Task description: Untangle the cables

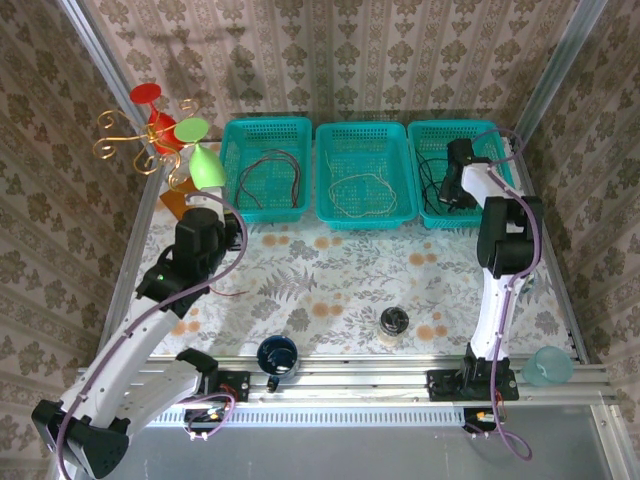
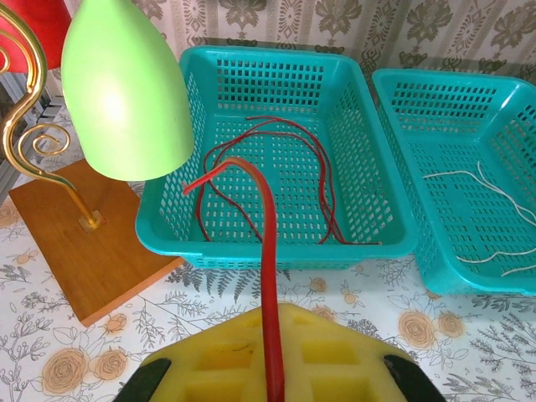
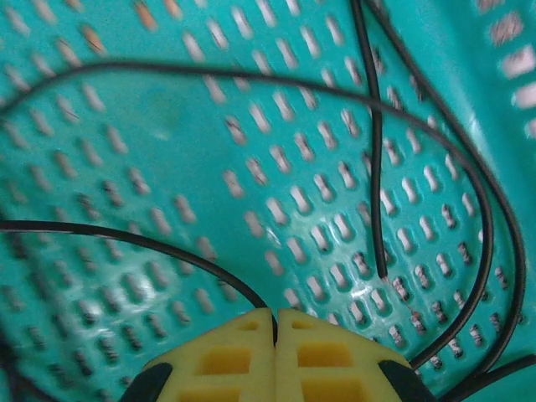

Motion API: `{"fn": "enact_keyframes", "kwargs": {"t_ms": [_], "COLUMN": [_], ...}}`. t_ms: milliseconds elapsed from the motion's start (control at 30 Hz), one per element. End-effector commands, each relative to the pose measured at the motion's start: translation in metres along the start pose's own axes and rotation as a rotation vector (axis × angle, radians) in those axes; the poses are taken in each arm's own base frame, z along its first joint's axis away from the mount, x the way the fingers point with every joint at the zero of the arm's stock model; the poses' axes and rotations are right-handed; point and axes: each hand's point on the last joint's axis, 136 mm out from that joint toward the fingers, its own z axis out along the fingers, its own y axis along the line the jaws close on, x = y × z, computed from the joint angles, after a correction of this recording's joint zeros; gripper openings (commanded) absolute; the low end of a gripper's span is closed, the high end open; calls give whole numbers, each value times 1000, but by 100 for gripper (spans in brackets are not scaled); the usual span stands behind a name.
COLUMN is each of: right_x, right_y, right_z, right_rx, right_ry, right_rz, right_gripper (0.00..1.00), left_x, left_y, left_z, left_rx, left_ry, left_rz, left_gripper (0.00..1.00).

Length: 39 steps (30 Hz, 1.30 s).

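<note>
- Currently, the left gripper [image 2: 272, 368] is pinching a thin, glossy dark red cable [image 2: 268, 251] between closed yellow jaws, arching toward a perforated teal plastic basket [image 2: 167, 226].
- The right gripper [image 3: 275, 335] is clamping a thin black cable [image 3: 100, 231] over a second basket's slotted floor [image 3: 167, 126].

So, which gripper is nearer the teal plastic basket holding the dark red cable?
Left. The left gripper, shut on the dark red cable, sits just in front of the left teal plastic basket; the right gripper is inside the far-right teal basket.

Thin dark red cable [image 2: 268, 251] arcs up before the left teal plastic basket [image 2: 352, 251], red loops lying inside. Thin cream cable [image 2: 452, 174] lies in the middle basket [image 2: 452, 105]. Thin black cable [image 3: 375, 167] loops across the right basket [image 3: 167, 126].
</note>
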Motion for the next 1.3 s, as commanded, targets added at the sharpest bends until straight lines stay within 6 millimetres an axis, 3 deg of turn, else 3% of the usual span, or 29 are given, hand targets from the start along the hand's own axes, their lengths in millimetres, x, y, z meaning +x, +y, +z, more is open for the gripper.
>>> {"fn": "enact_keyframes", "kwargs": {"t_ms": [0,100,200,233,433,600,867,1100,1267], "right_x": [-3,0,-6,-10,-29,-38,-38,-29,-23], "right_y": [-13,-12,-13,-14,-28,-37,-34,-28,-25], "right_z": [-6,-4,-18,-27,-78,-117,-167,-183,-189], "right_rx": [47,22,-32,-52,-96,-149,-273,-357,-395], "right_ry": [19,42,13,-10,-103,-170,-241,-248,-251], "right_rz": [28,20,51,62,88,112,122,138,145], "right_gripper": [0,0,21,29,55,72,76,76,76], "left_x": [-18,-18,-25,-31,-62,-92,-156,-221,-253], "left_y": [-2,-4,-6,-7,-15,-30,-70,-97,-109], "left_z": [-12,-12,-16,-18,-33,-47,-54,-48,-24], "left_rx": [21,31,38,40,52,79,156,155,124], "left_ry": [-39,-35,-48,-59,-105,-170,-267,-404,-413], "left_rz": [-46,-44,-35,-29,20,64,168,301,381], "left_gripper": [0,0,0,0,0,0,0,0,0]}}
